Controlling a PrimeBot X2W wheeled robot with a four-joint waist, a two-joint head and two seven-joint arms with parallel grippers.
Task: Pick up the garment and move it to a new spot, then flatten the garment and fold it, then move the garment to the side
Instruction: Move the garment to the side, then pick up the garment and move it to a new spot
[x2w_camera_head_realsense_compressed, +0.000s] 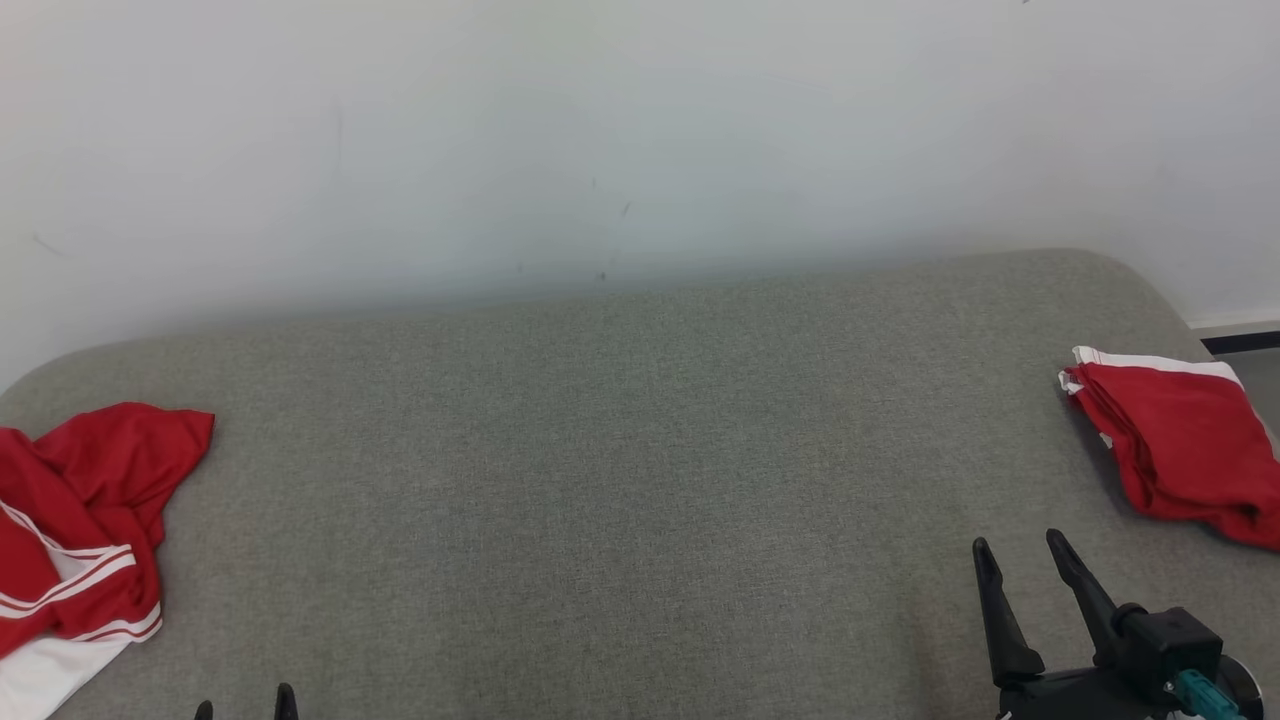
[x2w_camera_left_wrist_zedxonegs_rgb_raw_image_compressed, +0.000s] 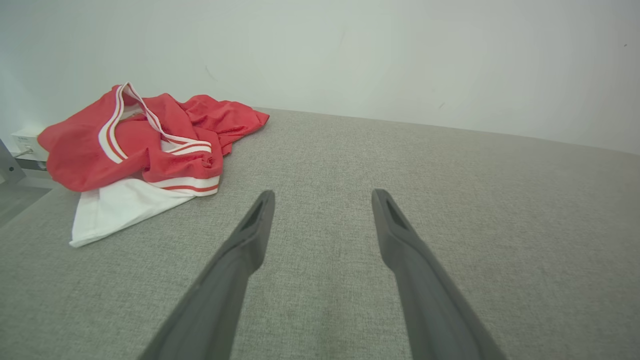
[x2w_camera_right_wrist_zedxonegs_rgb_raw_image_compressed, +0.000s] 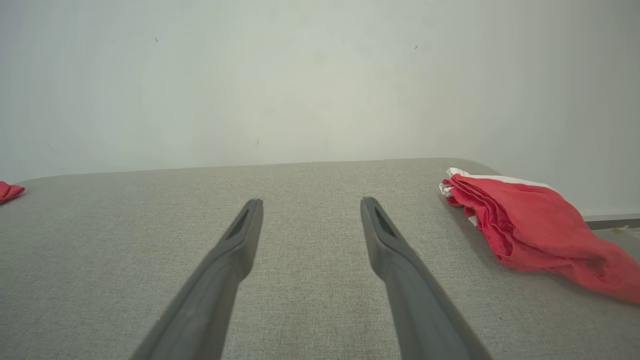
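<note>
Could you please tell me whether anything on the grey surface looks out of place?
The red and white garment at the left end lies crumpled in a heap, not flat. The folded red garment at the right end looks tidy. Nothing appears damaged.

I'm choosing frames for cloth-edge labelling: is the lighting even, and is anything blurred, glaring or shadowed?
Head view: soft, even light, no glare; crumpled garment and folded garment have clear edges. Left wrist view: left gripper softens toward the bottom edge, wall dims rightward. Right wrist view: the folded garment casts a faint shadow on the grey cushion; right gripper likewise soft near the lens.
</note>
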